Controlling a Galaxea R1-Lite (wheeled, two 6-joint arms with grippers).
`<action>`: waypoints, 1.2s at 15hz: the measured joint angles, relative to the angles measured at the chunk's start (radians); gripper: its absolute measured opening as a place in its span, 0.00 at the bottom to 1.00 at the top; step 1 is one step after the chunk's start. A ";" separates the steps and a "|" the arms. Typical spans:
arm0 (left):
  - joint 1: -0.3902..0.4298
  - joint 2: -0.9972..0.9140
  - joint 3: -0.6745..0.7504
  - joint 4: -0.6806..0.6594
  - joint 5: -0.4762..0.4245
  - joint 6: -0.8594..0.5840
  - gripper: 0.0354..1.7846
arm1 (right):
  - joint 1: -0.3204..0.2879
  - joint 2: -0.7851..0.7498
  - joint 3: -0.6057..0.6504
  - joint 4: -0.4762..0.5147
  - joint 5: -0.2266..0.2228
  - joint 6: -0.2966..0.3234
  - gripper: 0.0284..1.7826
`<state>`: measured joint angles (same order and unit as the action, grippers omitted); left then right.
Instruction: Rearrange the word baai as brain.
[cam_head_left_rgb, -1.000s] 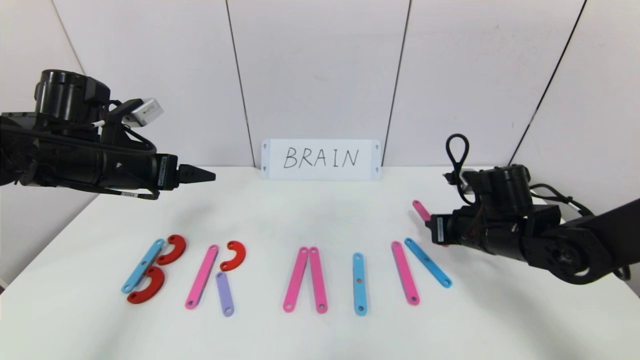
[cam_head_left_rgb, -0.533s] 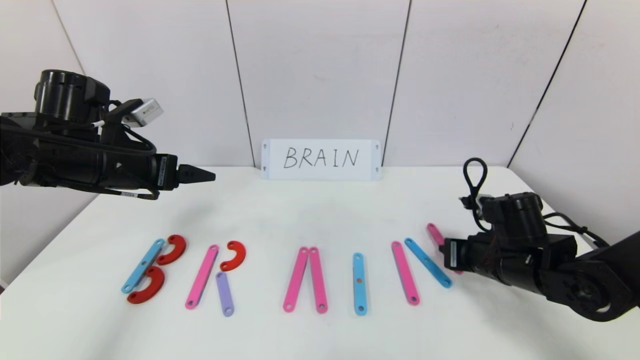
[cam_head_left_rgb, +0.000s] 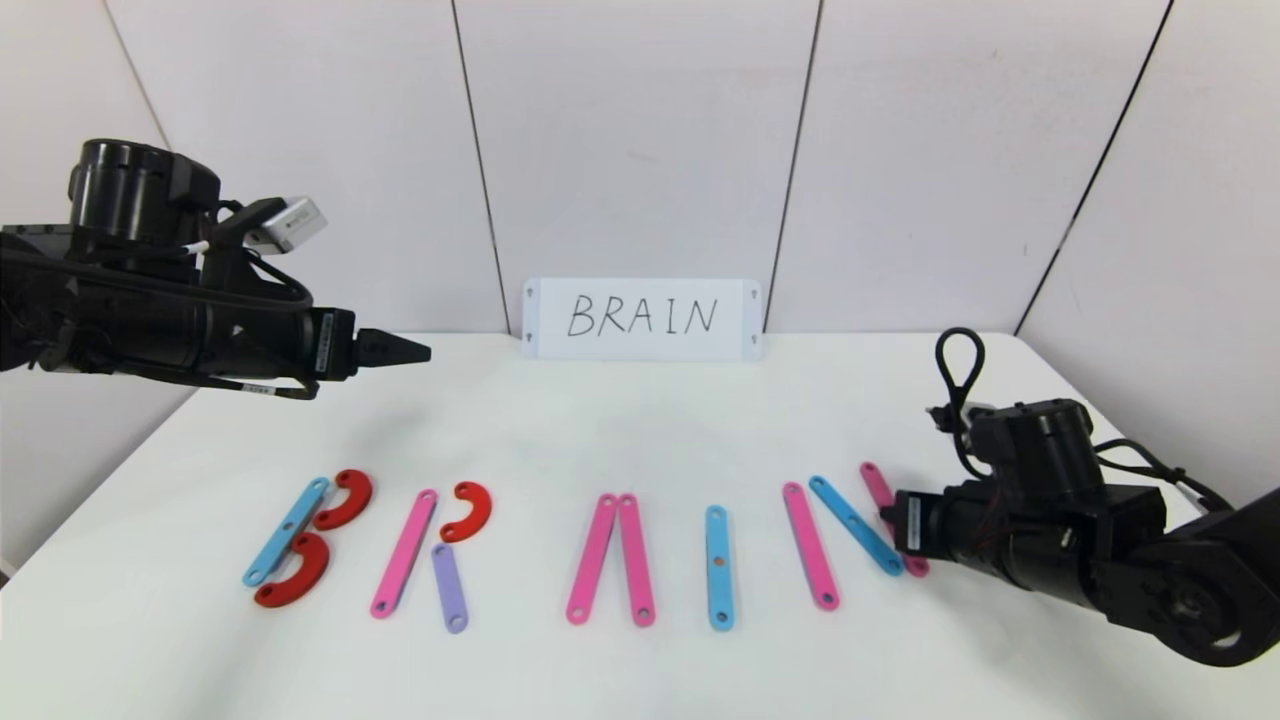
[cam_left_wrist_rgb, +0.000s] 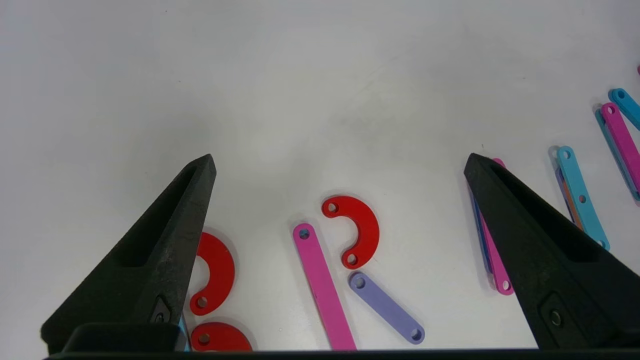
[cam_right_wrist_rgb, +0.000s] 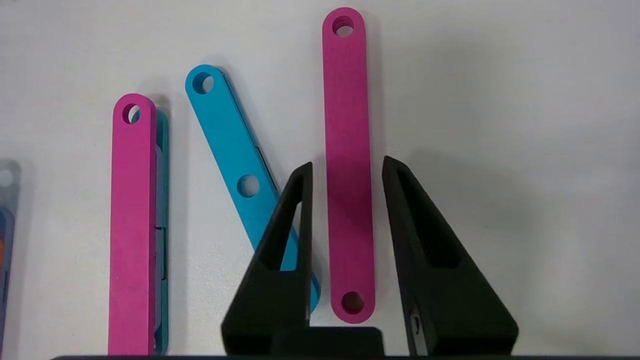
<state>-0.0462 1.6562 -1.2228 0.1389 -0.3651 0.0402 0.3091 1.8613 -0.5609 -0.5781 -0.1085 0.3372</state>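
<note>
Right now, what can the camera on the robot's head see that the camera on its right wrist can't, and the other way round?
Only the head view shows the white BRAIN card, the red arcs, the purple strip and the left claw hanging open above the table.

Only the right wrist view shows the right claw with a finger on each side of the last pink strip, small gaps between.

Both show that pink strip, the slanted blue strip and the other pink strip.

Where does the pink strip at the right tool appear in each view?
Head view: pink strip at the row's right end, partly behind the right tool.
Right wrist view: pink strip between the tool's fingers.
Left wrist view: not identifiable.
Shared landmark: blue diagonal strip beside it.
</note>
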 joint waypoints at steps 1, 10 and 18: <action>0.000 0.000 0.000 0.000 0.000 0.000 0.97 | 0.000 -0.003 0.001 0.000 0.000 0.000 0.37; 0.000 0.000 0.000 0.000 -0.001 0.000 0.97 | -0.014 -0.065 -0.025 0.020 0.013 -0.024 0.97; -0.006 -0.036 0.039 0.001 0.000 0.000 0.97 | -0.085 -0.201 -0.228 0.319 0.359 -0.263 0.97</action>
<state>-0.0519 1.6198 -1.1834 0.1398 -0.3647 0.0398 0.2240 1.6606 -0.7885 -0.2591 0.2506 0.0745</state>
